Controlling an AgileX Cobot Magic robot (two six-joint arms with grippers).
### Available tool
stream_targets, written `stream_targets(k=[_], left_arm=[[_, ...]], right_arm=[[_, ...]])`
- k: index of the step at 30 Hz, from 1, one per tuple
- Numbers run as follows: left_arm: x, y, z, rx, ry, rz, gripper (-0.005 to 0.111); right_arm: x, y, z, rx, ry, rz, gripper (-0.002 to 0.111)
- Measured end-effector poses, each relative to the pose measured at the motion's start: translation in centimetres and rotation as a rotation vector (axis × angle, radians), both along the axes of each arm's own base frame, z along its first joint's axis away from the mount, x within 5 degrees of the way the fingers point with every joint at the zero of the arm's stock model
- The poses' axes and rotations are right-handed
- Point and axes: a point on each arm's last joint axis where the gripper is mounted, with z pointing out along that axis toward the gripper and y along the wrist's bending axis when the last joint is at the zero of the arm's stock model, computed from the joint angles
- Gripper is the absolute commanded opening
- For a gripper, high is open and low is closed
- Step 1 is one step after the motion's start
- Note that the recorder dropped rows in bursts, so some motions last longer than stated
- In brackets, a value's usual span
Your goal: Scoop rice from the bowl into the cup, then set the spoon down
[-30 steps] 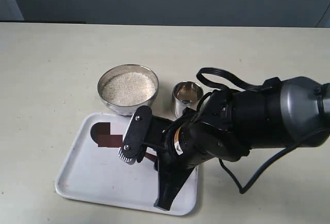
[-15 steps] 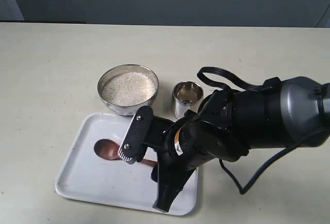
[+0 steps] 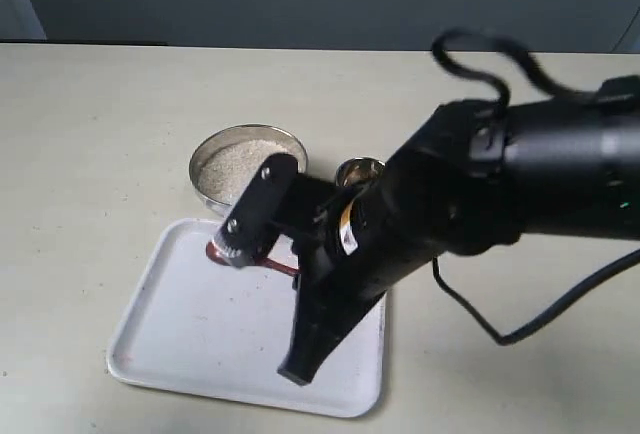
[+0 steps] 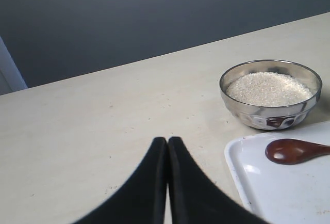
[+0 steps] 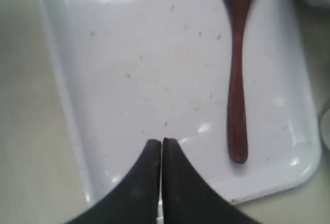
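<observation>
- Nearest the onlooker, a white tray (image 3: 175,329) lies flat on a pale table (image 3: 90,154).
- Above the tray hangs the right claw (image 5: 161,141) on a bulky black arm. Its two dark fingers are pressed together and hold nothing.
- Just beside that claw, apart from it, the spoon (image 5: 237,79) lies flat on the tray. It is dark reddish-brown glossy wood, with its slim handle pointing toward the tray's right side and its oval bowl toward the left.
- The spoon looks light and stiff, and its gloss suggests a slick surface. The handle's middle or tail end is probably the best place to grip, leaving the oval end free for scooping. It lies flush with the tray, so the fingers have little room to get under it.
- Beyond the tray's far edge stands the bowl (image 4: 268,118), round shiny steel, filled nearly to the rim with fine off-white rice (image 4: 268,87). The grains are loose and would likely spill from a tilted spoon.
- Beside the bowl, the small steel cup (image 3: 358,166) is mostly hidden by the arm, so its contents cannot be made out.
- Off to the side, the left claw (image 4: 167,140) hovers above bare table, closed and empty.
</observation>
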Motion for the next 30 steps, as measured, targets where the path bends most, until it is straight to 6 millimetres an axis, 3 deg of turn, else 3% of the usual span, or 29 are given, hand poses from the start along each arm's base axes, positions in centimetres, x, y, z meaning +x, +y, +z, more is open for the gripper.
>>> stream_targets(k=[4,9,13,25,30], left_arm=[[0.0,0.0,0.0,0.000,0.000,0.000,0.001],[0.0,0.0,0.0,0.000,0.000,0.000,0.001],[0.0,0.0,0.0,0.000,0.000,0.000,0.001],[0.0,0.0,0.0,0.000,0.000,0.000,0.001],[0.0,0.0,0.0,0.000,0.000,0.000,0.001]], right_arm=[[-0.1,0.1,5.8,0.164,-0.035,-0.045,0.000],[-0.9,-1.4,13.3,0.362,-0.110,-0.071,0.000],[-2.1,-3.6,17.1,0.458,-0.144,-0.069,0.000],[-4.8,-10.7,23.4,0.677,-0.322,-0.136,0.000],[-3.7,-14.3,24.9,0.735,-0.410,-0.311,0.000]])
